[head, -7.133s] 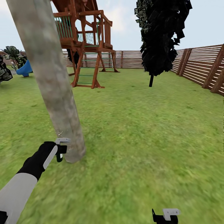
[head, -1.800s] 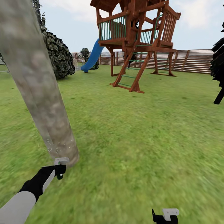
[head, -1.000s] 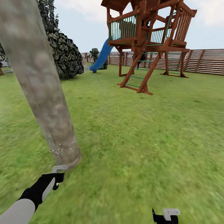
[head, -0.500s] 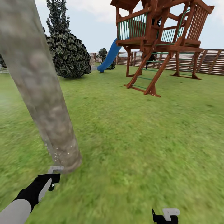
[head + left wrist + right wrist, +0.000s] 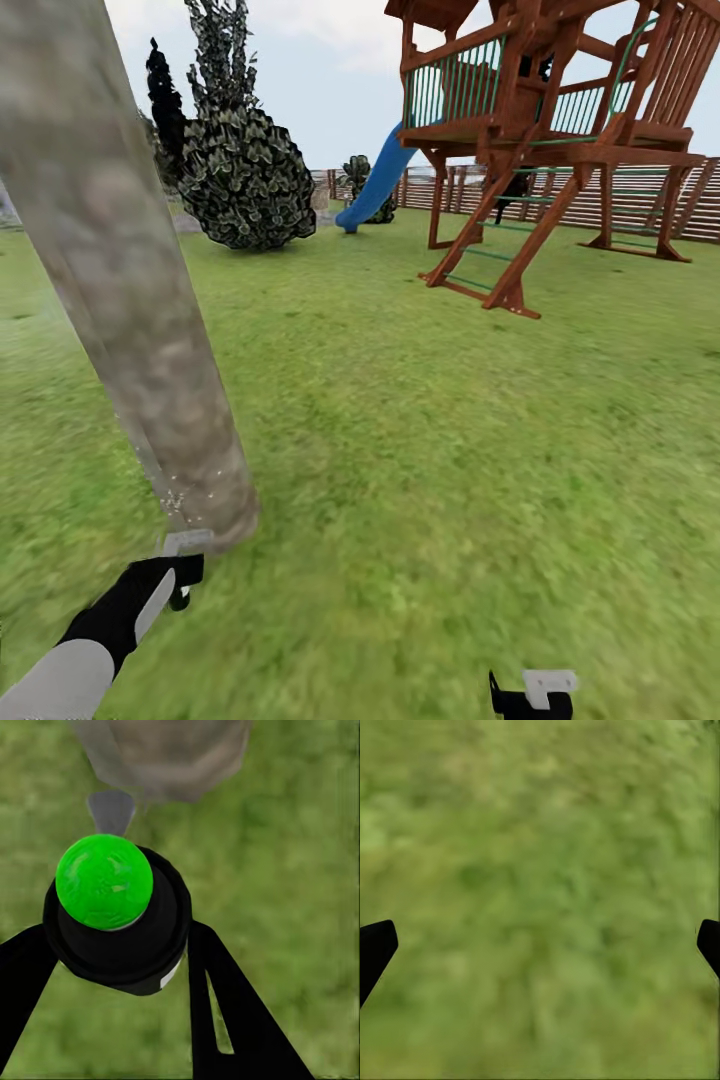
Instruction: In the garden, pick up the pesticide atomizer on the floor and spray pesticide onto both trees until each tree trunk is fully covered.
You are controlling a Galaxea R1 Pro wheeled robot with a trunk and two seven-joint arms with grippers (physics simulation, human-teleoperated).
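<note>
The left gripper (image 5: 112, 945) is clamped around the pesticide atomizer (image 5: 116, 915), a black bottle with a round green cap, one dark finger on each side of its body. In the head view the left gripper (image 5: 180, 580) sits low over the lawn (image 5: 450, 450), with the grey spray head just short of the foot of the tree trunk (image 5: 130, 300), which rises straight ahead of it and leans away up and to the left. Fine white specks of pesticide (image 5: 185, 498) dot the trunk's base right above the hand.

The right gripper (image 5: 540, 937) hangs with its fingers spread wide and nothing between them, bare grass beneath; it (image 5: 530, 695) is well apart from the trunk, to the right.

Beyond the hands open grass stretches to a wooden play tower (image 5: 540, 130) with a blue slide (image 5: 375, 185), a dark leafy bush (image 5: 245, 175), and the slatted fence (image 5: 640, 195) at the far edge.
</note>
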